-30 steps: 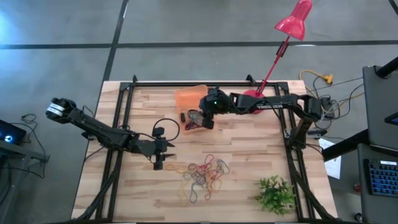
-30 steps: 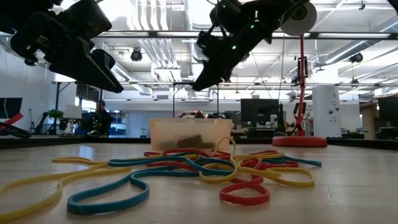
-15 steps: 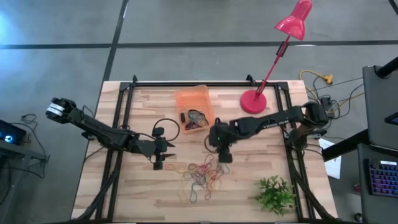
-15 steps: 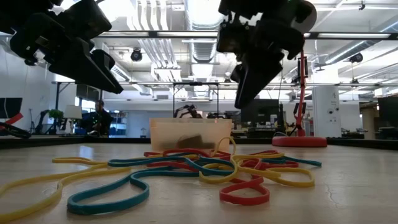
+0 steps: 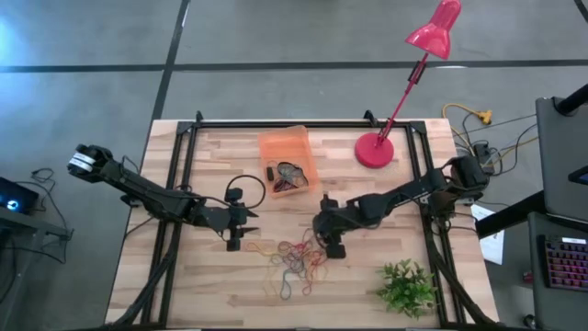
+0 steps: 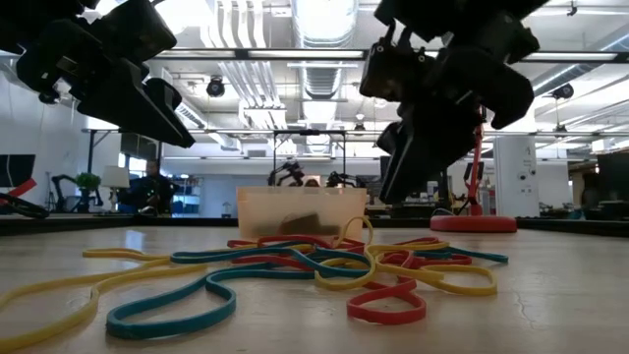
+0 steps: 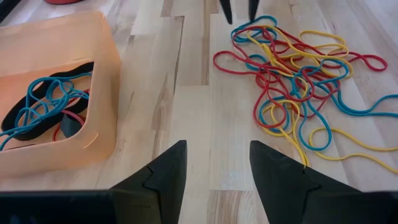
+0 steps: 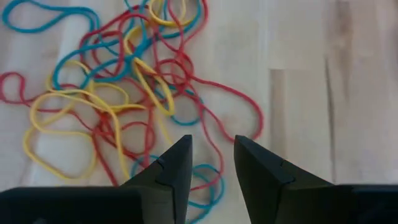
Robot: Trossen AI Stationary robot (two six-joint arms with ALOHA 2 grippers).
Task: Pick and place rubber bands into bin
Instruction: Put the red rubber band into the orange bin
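The right claw (image 5: 334,246) is held spread and empty just above the back right edge of the tangled rubber bands (image 5: 296,258) on the surface (image 5: 211,276); the left claw (image 5: 235,241), also spread, waits beside them. The bands are judged light, limp and snag-prone, so a single outlying loop is best pinched, to be carried to the bin (image 5: 286,162) beyond.

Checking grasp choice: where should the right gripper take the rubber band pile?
Judging by the high view, straight down from above, at the pile's back right edge under the right gripper, where flat loops overlap; pinching crossed strands should lift some.
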